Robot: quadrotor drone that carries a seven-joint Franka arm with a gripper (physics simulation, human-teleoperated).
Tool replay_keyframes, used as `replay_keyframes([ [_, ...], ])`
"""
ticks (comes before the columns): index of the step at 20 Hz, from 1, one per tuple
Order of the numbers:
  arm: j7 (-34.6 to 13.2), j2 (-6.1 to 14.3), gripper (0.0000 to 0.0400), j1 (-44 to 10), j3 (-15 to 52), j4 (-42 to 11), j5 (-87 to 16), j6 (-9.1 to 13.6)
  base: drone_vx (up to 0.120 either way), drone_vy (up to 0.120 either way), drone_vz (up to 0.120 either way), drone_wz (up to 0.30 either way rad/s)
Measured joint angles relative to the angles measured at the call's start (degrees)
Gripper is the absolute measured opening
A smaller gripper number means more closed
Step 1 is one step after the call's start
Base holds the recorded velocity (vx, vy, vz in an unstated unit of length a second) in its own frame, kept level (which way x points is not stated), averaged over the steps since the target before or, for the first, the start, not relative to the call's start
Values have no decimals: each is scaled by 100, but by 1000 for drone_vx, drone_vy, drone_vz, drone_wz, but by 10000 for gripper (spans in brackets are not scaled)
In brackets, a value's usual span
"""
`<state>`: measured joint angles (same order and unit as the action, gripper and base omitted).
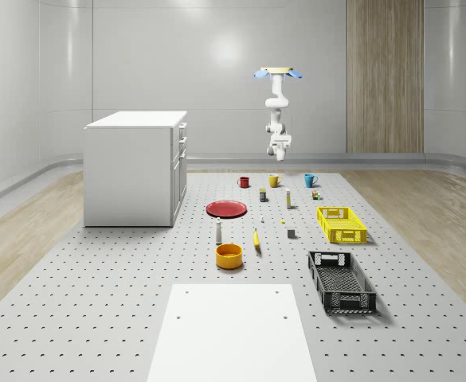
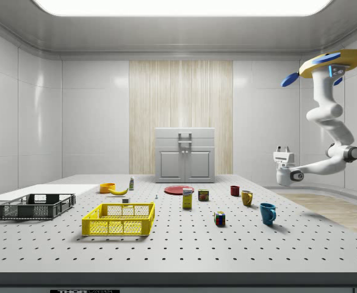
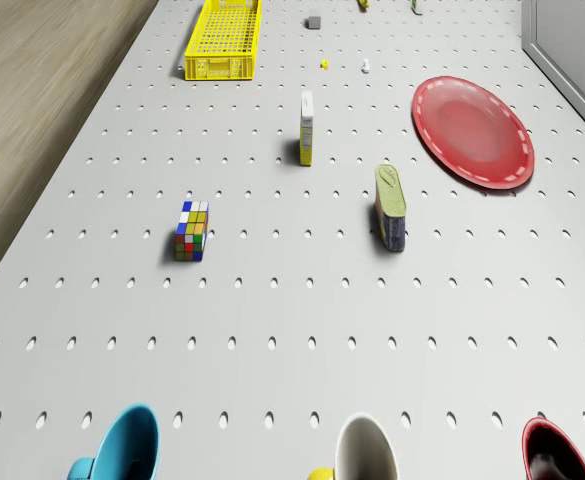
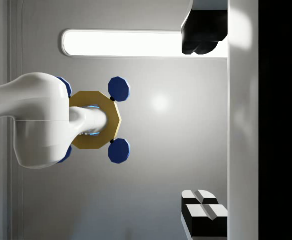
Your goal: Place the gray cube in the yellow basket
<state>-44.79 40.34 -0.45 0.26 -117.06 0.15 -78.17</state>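
While the drone (image 1: 278,73) hovers past the mugs, its pincer (image 2: 282,148) points upward, fingers spread wide. Gray cube (image 1: 291,233) lies well apart on the counter (image 1: 121,278), beside the yellow basket (image 1: 342,224).

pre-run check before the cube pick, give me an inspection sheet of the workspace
surface: perforated table, white sheet at near edge
job's things: gray cube on table, beside yellow basket, apart; basket empty
clutter: black basket, plate, bowl, banana, mugs, puzzle cube, can
gripper: open, pointing up, holding nothing; drone hovers high by the mugs
cables: nothing seen
surroundings: cabinet, wood wall panel
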Motion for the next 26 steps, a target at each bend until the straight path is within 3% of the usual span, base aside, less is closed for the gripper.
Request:
replay_keyframes([
  [26,-20,76,400,-49,137,-73,-182,-109,120,0,0,0],
])
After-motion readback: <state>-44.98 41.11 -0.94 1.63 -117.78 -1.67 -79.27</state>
